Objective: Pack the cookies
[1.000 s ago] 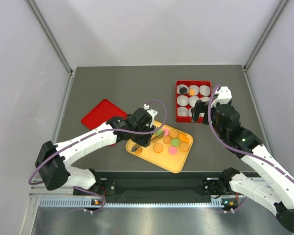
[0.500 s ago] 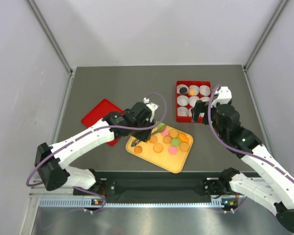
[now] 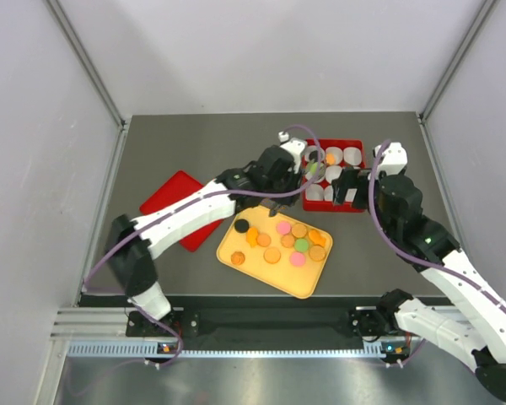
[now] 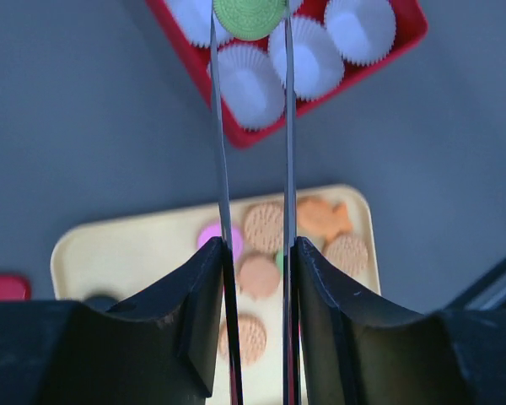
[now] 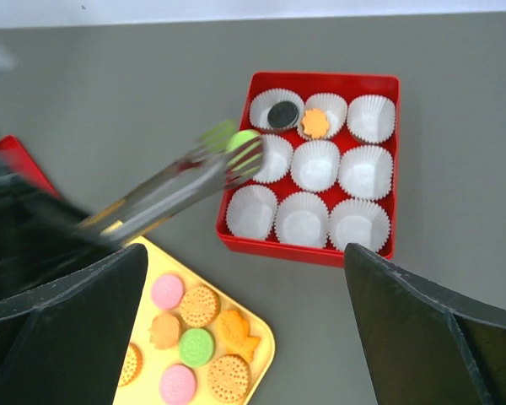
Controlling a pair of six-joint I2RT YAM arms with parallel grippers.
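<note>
Left gripper [image 4: 249, 25]: it holds metal tongs, which are clamped on the edges of a round green ridged cookie [image 4: 250, 15], which sits between their tips. The held cookie hangs over the left column of cups in the red square plastic box [image 5: 324, 78], as seen from the top view. It does not touch a cup.

The box contains nine white pleated paper cups [image 5: 315, 164] in three rows of three. In the far row, the left corner cup holds a round black cookie [image 5: 282, 114], and the middle cup beside it holds an orange scalloped cookie [image 5: 315, 123]. The other cups show no contents.

Remaining cookies [image 3: 288, 240], in orange, pink, green and black, lie flat on the yellow rectangular tray [image 3: 304, 283], which sits near the box on its near-left side, not touching it.

Right gripper [image 3: 347, 190]: jaws spread fully apart, grasping nothing, positioned at the near right corner of the box.

A flat red lid [image 3: 173, 198] lies on the dark grey table [image 3: 194, 143], left of the tray
</note>
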